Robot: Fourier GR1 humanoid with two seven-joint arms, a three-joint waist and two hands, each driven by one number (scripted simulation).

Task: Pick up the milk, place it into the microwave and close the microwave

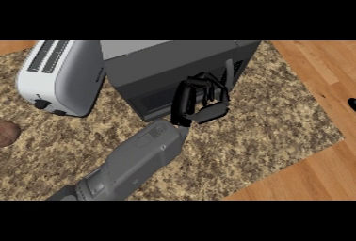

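Observation:
The dark grey microwave (167, 66) stands at the top middle, its door shut against the body. My left hand (200, 101) lies on the door's front, low down and just left of the upright handle (228, 71). Its fingers are loosely bent with nothing held between them. No milk shows anywhere outside the microwave, and its inside is hidden. A small black bit of my right hand (352, 104) shows at the right edge.
A white toaster (61, 75) stands close to the microwave's left side. A brown rounded object (5, 133) sits at the left edge. The speckled counter (264, 136) ends in wooden borders at the right and bottom right.

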